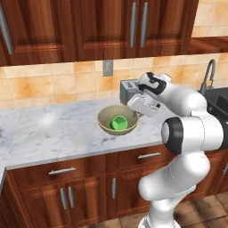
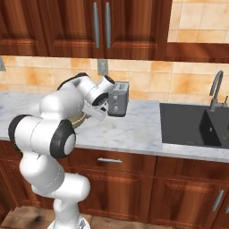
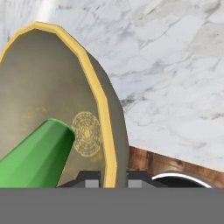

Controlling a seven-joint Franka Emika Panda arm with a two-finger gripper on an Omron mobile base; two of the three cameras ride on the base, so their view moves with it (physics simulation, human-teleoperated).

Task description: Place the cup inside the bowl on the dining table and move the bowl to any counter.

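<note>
Hand view: the gripper [image 3: 113,178] pinches the yellow rim of the bowl [image 3: 65,109], one fingertip [image 3: 89,180] inside the wall and the other outside, jaws pressed on the thin edge between them. Just inside the jaws, the green cup [image 3: 37,157] lies tipped over in the bowl's olive hollow. Beyond the rim, the marble counter [image 3: 175,78] spreads out past the jaws. From the left base view, the bowl [image 1: 117,119] appears over the counter [image 1: 49,129] near its front edge, the cup [image 1: 119,122] within it. Farther back, a grey toaster [image 2: 118,99] stands against the tan tiles, a black sink [image 2: 188,123] off to one side.
</note>
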